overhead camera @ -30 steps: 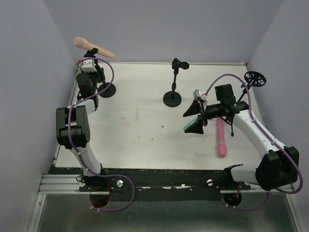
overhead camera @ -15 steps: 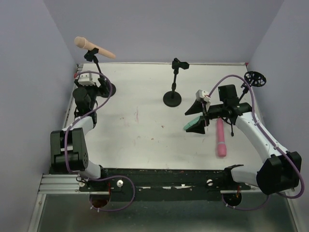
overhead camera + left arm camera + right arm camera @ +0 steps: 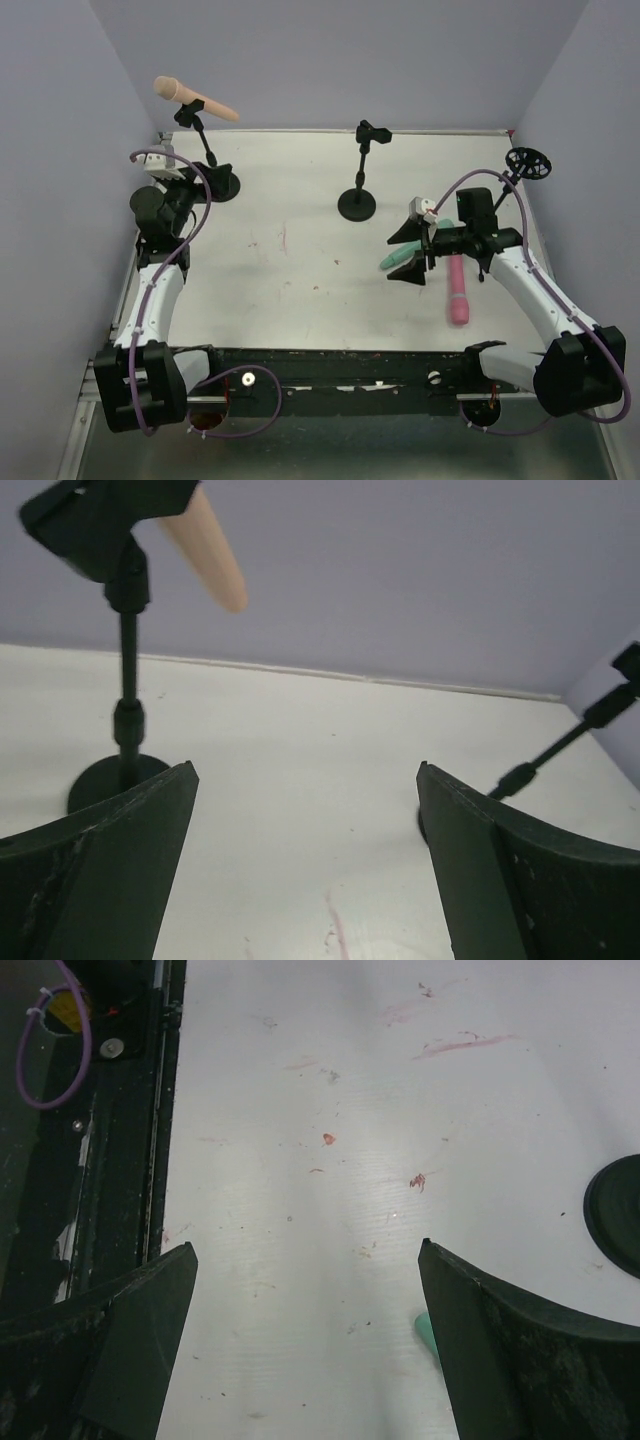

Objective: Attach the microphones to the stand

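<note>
The peach microphone sits tilted in the clip of the left stand; its tail shows beside that clip. My left gripper is open and empty, raised near this stand. The teal microphone lies on the table, mostly hidden under my open right gripper; only a teal sliver shows by the right finger. The pink microphone lies flat just right of it. The middle stand has nothing in its clip.
A third stand with a round top is at the far right edge. The middle stand's base is ahead of the right gripper. The table's near edge and black rail run along its left. Walls close in the back and sides.
My left gripper has opened, leaving the peach microphone in the clip, and drawn back and up from the stand. The right gripper has shifted slightly nearer over the teal microphone.
</note>
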### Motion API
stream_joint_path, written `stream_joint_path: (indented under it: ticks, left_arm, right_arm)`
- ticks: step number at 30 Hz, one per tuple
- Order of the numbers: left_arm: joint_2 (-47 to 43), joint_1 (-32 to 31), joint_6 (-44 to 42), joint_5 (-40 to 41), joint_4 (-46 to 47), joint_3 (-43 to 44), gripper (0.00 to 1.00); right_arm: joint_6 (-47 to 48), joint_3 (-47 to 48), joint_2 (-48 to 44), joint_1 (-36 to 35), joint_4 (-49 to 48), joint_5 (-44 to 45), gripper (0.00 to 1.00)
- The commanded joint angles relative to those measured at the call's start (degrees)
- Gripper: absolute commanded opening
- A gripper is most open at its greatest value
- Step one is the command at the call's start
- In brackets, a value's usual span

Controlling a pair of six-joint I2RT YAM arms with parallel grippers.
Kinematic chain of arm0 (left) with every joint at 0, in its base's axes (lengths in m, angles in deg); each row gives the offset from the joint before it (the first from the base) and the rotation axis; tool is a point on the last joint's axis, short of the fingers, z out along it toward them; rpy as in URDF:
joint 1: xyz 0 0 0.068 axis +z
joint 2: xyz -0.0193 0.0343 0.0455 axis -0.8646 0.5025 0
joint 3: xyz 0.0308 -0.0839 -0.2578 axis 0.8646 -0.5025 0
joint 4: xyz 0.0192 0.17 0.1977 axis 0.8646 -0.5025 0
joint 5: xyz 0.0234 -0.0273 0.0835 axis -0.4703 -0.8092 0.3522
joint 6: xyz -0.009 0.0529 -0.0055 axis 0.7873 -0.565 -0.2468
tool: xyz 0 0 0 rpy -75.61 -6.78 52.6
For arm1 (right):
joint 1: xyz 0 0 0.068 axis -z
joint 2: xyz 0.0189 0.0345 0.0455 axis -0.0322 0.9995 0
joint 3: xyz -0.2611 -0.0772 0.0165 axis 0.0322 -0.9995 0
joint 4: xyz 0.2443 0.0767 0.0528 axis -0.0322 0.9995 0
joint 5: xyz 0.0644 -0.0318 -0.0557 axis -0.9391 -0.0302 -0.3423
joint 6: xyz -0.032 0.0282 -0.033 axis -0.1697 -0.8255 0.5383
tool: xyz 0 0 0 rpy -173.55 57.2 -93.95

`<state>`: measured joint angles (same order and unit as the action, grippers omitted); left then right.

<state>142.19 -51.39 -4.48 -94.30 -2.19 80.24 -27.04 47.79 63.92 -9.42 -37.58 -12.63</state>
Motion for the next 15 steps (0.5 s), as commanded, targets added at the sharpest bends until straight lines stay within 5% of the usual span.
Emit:
stream_joint_path:
  ticks: [1, 10, 15]
  left_arm:
    - [-1.91, -0.18, 10.07, -17.56, -6.22, 1.37, 0.98]
    - [-11.21, -12.03, -0.61, -17.86, -20.62, 2.6, 0.98]
    - [-15.09, -17.84, -5.73, -15.12, -25.48, 3.3, 0.99]
  right_arm:
    - [-4.27, -0.74, -1.5, 0.28, -5.23, 3.16, 1.0]
    - [-3.92, 19.72, 0.87, 0.28, 20.24, 13.43, 1.0]
    - [-14.89, 22.56, -1.85, 0.37, 16.76, 17.67, 1.0]
